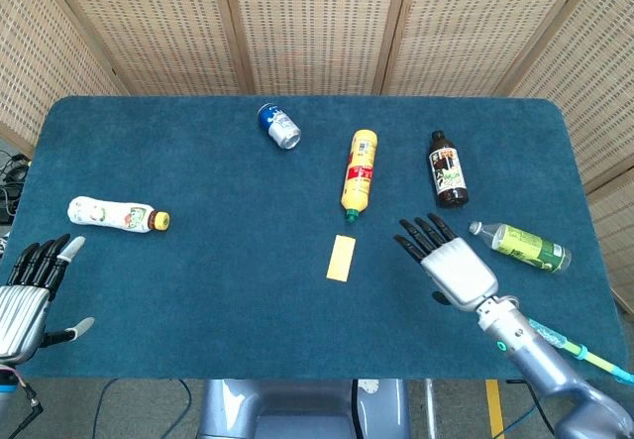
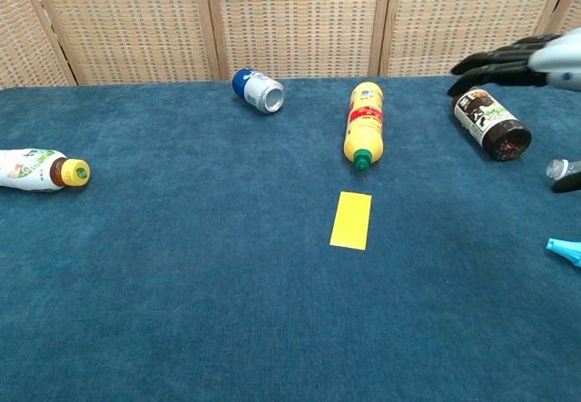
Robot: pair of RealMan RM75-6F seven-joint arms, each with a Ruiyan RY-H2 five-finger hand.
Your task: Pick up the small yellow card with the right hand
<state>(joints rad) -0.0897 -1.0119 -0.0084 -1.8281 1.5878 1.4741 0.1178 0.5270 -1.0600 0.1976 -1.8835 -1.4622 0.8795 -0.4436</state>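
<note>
right hand (image 1: 451, 264) hovers open near yellow card (image 1: 341, 258), apparently not touching.

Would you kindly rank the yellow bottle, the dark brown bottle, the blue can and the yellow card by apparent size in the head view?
1. yellow bottle, clearly longest.
2. dark brown bottle.
3. yellow card and blue can look alike in extent; I would not rank them.
</note>
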